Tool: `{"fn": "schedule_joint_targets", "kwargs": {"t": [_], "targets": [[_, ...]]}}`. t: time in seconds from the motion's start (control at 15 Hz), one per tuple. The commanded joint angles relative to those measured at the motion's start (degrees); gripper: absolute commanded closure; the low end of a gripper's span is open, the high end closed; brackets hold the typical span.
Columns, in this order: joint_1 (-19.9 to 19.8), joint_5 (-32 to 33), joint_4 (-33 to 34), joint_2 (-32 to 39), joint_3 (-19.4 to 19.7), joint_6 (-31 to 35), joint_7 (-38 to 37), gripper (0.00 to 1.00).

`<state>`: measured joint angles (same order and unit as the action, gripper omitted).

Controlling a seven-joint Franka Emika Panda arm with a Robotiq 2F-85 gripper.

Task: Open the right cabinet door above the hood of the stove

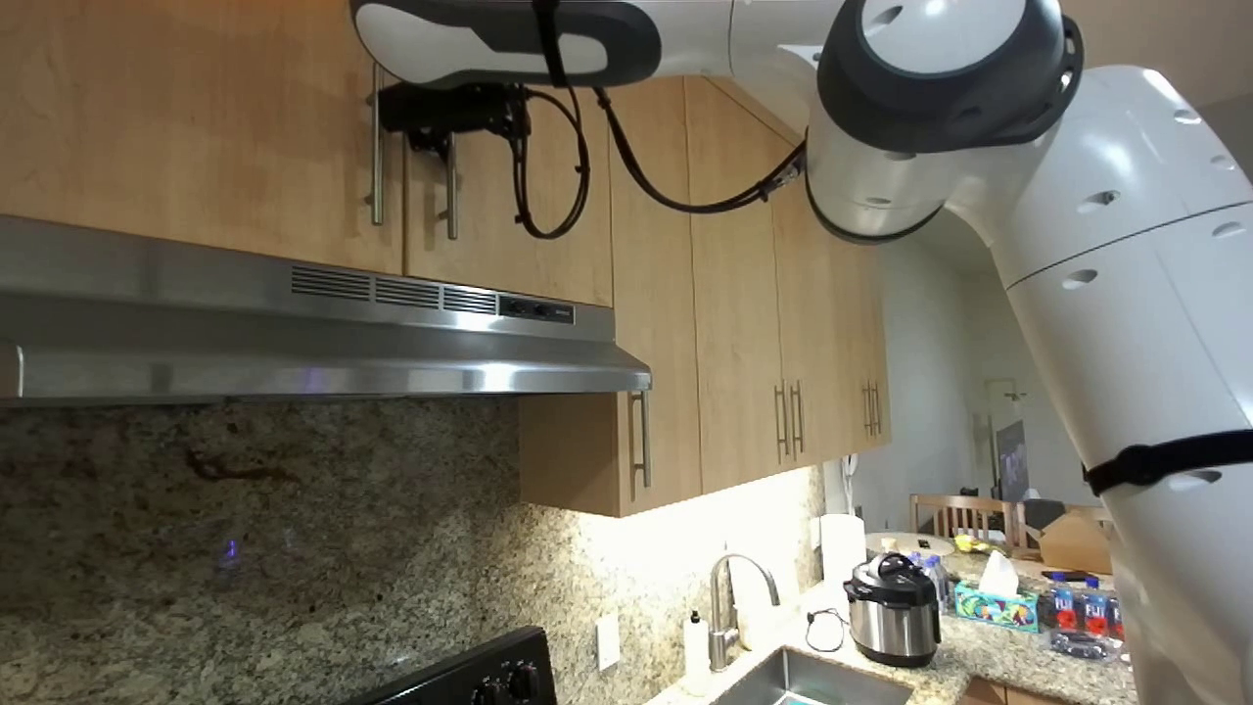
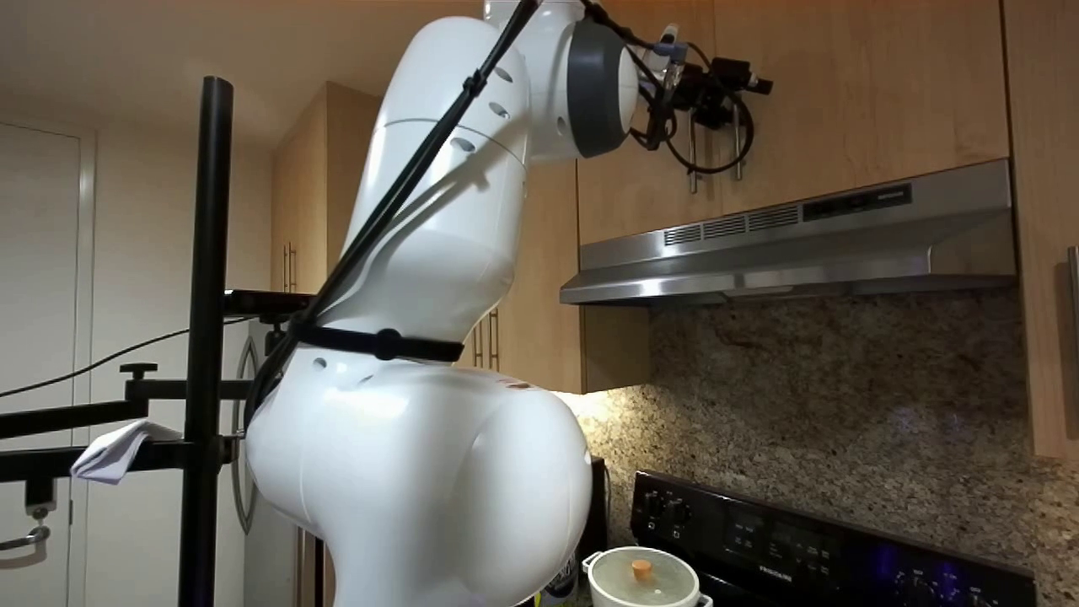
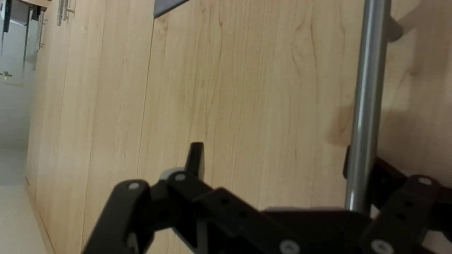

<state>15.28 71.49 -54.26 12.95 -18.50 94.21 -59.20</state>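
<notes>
Only the wrist view shows the fingers (image 3: 194, 158) of the gripper (image 3: 273, 151) plainly: spread wide, one over bare wood, the other at the steel handle (image 3: 365, 106). That second finger seems to reach behind it, though dark parts run together there. In both exterior views the gripper is a dark shape above the hood (image 1: 323, 323), at the end of the white arm (image 1: 1126, 274). Only in an exterior view does the counter (image 1: 964, 651) appear, past the hood's right end. Only in an exterior view does the pot (image 2: 605, 602) appear, below the hood by the stove's (image 2: 830, 544) black panel.

The right door (image 1: 489, 215) sits directly above the hood's right half: short, flat, light wood, its slim handle upright along the left edge. It is shut, in line with the left door (image 1: 196, 127).

Below the hood, the pot is white with a see-through lid (image 2: 620, 582) and an orange knob (image 2: 642, 570); its contents cannot be made out. Right of the hood, lower down, a steel sink (image 1: 842, 676) holds something teal (image 1: 798, 699), cut off at the edge of view. Farther from the hood stand a steel cooker (image 1: 891, 627), black lid (image 1: 891, 583) on, a tissue box (image 1: 998, 609) with a white tissue (image 1: 999, 576) poking up, and a cardboard box (image 1: 1077, 541).
</notes>
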Motion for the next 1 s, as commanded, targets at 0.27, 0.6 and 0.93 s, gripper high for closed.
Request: {"fn": "schedule_joint_targets", "kwargs": {"t": [0.27, 0.6, 0.93], "targets": [[-3.25, -3.61, -7.17, -8.76, 1.57, -1.5, 0.43, 0.0], [-4.07, -7.4, -13.73, -14.73, 2.49, -1.09, 0.89, 0.0], [-4.06, -11.0, -22.07, -22.27, 4.36, 0.33, 1.09, 0.0]]}}
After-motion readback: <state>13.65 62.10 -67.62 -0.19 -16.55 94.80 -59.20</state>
